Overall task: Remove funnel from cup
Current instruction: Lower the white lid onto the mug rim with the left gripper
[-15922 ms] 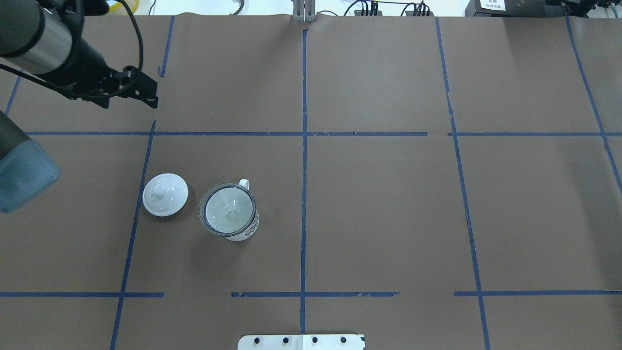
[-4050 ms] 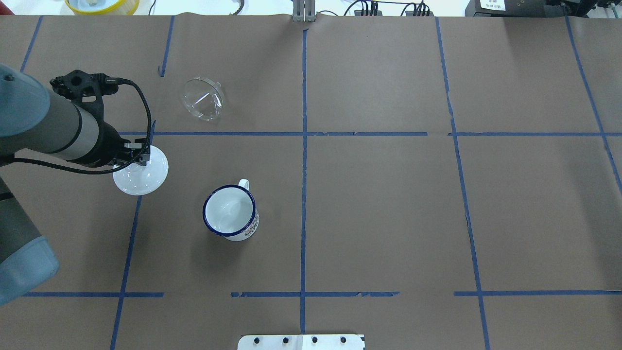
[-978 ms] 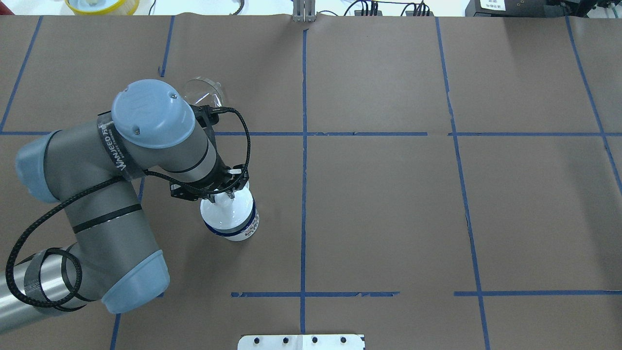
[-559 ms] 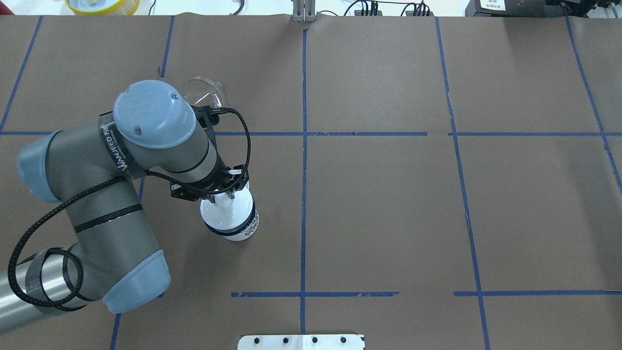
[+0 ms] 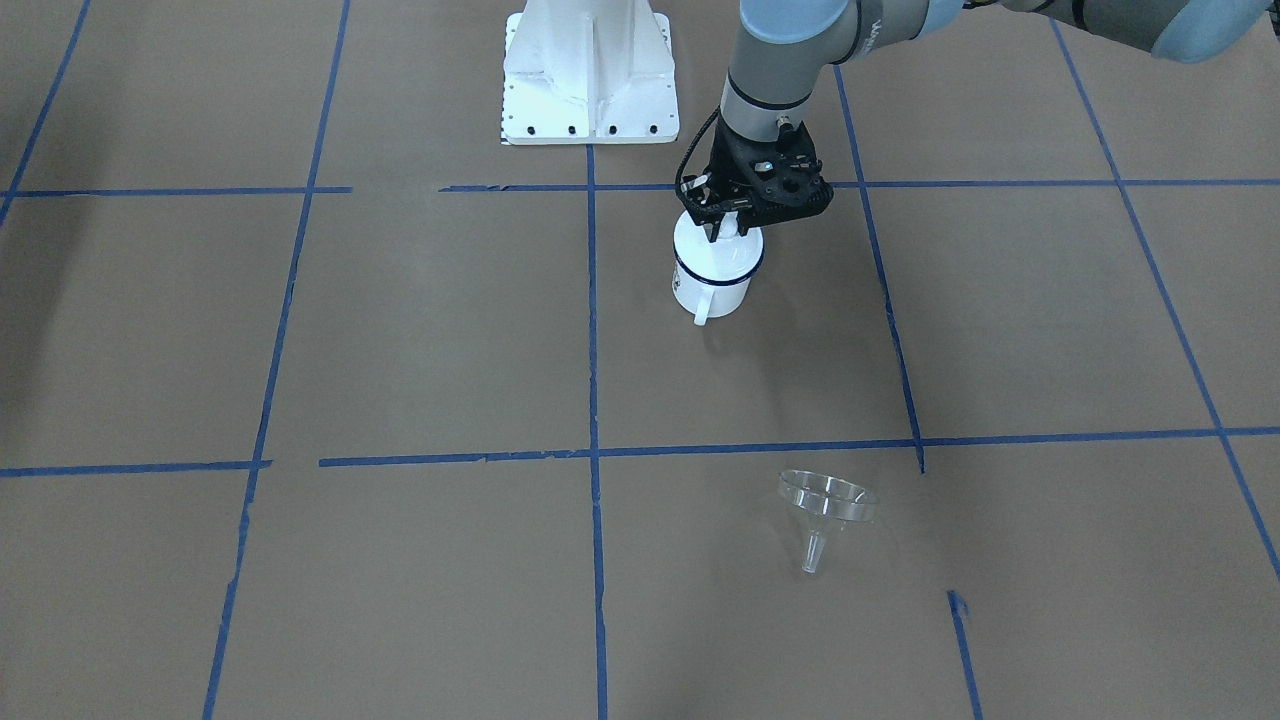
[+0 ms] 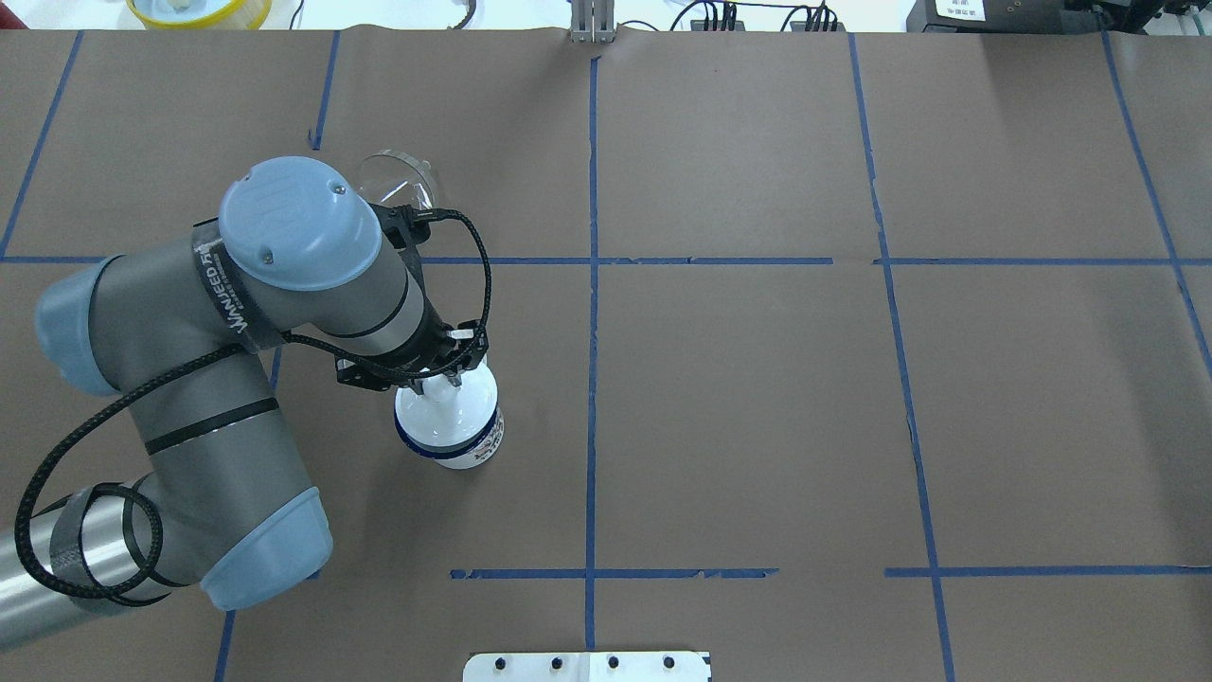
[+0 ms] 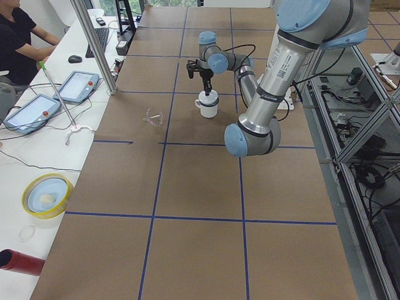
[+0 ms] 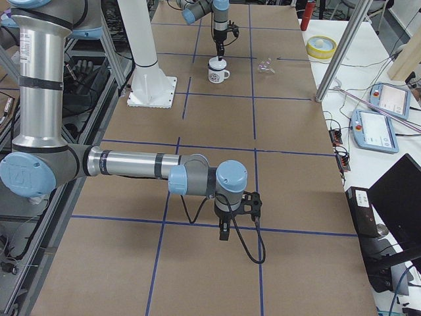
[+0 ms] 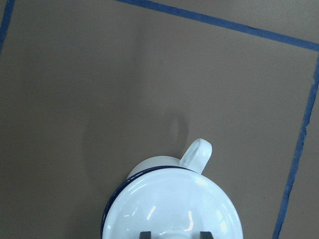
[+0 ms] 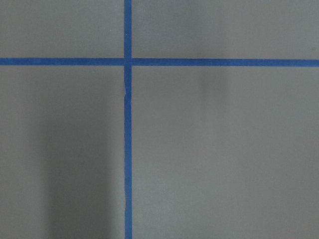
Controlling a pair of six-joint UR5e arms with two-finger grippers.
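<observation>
Funnel (image 5: 826, 505) is already out of the cup (image 5: 712, 285). It's lying tipped over on the brown paper, well apart from the mug, one grid line over on the operators' side, spout pointing away from the robot. So the removal looks done to me.

The left gripper (image 5: 728, 228) hangs right over the mug with a white lid (image 6: 453, 419) sitting on the blue rim. Its fingers (image 9: 144, 234) flank the knob (image 9: 174, 232) and look clenched on it.

My guess is the step in hand is seating that lid and letting go. To do it well:
- check the lid sits flat and centred on the rim before releasing
- open wide enough to clear the knob on both sides
- pull straight up, no sideways drift. The mug probably tips easily, and its handle faces the operators' side, so dragging could spin it.

The right gripper (image 8: 225, 230) is parked far off over bare paper, and I can't tell if it's open or closed.

Count: one funnel, one mug, one lid, two arms.
</observation>
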